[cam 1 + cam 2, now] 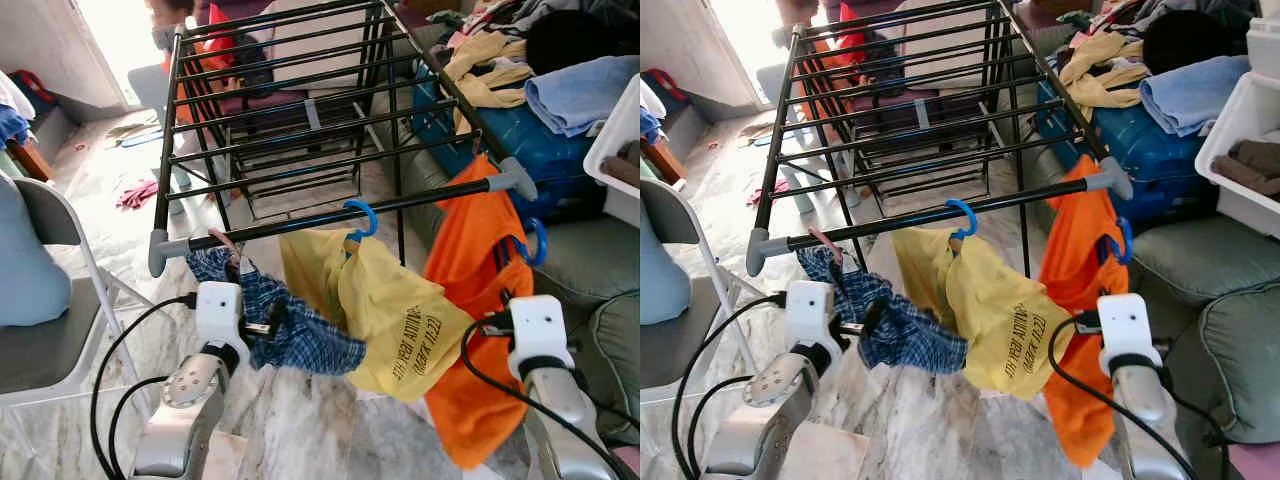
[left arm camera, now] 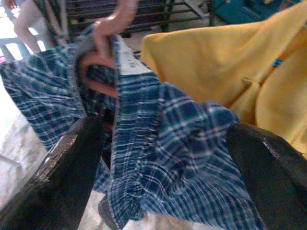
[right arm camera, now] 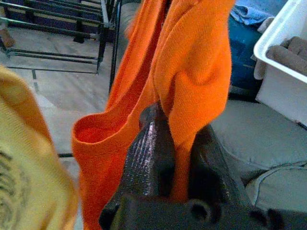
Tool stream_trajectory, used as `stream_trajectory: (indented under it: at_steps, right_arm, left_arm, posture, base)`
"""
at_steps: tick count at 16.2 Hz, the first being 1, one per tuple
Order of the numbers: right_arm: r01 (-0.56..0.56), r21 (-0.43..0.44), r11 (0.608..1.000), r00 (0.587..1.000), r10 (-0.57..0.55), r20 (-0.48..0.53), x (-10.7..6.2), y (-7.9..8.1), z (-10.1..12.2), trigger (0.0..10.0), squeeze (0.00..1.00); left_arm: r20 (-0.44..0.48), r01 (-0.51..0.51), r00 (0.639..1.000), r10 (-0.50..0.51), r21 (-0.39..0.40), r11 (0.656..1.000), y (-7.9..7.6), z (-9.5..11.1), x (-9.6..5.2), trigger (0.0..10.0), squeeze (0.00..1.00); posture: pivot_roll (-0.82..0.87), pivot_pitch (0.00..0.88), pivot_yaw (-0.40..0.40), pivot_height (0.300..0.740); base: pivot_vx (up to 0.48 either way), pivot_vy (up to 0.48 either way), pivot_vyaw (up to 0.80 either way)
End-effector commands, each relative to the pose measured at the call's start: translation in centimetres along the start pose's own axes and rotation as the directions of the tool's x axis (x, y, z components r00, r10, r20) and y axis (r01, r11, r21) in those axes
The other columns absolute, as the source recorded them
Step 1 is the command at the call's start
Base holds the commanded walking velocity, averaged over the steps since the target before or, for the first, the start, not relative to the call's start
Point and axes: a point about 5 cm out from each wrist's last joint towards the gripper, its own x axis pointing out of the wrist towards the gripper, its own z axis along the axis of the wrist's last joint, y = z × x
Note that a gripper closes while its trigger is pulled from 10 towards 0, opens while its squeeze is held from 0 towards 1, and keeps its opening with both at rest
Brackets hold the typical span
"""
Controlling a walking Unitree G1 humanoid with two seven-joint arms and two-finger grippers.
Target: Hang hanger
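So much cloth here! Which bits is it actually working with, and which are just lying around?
In use: drying rack, blue plaid garment on a pink hanger, orange shirt, left gripper, right gripper.
Lying about: yellow shirt, folding chair, blue suitcase.

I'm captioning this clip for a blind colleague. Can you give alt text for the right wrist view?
The right gripper has its black fingers shut on a fold of the orange shirt, which hangs down in front of the camera. A yellow garment fills one near corner, with the drying rack over marble floor and a white bin behind.
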Motion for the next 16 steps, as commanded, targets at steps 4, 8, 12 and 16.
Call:
stream_trajectory:
  at_steps: [4,8,12,16]
  right_arm:
    - [-0.048,0.027,0.999,0.999,0.048,-0.005,-1.6,1.3,0.4,10.0,0.00]
    - [-0.109,0.029,0.994,0.993,0.110,-0.035,-0.6,2.5,1.2,10.0,0.00]
    - [-0.131,0.046,0.990,0.990,0.133,-0.050,0.7,3.4,1.6,10.0,0.00]
    - [-0.116,0.072,0.991,0.990,0.121,-0.070,0.3,3.6,1.0,10.0,0.00]
  left_arm:
    - [0.046,-0.085,0.995,0.085,0.007,0.996,1.1,0.4,-0.6,10.0,0.00]
    - [0.080,-0.164,0.983,0.166,-0.027,0.986,1.3,0.3,-0.8,10.0,0.00]
    - [0.082,-0.197,0.977,0.199,-0.034,0.980,1.4,-0.2,-1.0,10.0,0.00]
    - [0.079,-0.196,0.977,0.196,-0.011,0.981,1.8,-0.2,-1.1,10.0,0.00]
  posture:
    - [-0.20,0.000,0.060,0.740]
    - [-0.16,0.000,-0.027,0.740]
    - [-0.13,0.000,-0.044,0.740]
    - [-0.14,0.000,-0.024,0.740]
  base:
    - [0.000,0.000,0.00]
    - [0.000,0.000,0.00]
    - [0.000,0.000,0.00]
    - [0.000,0.000,0.00]
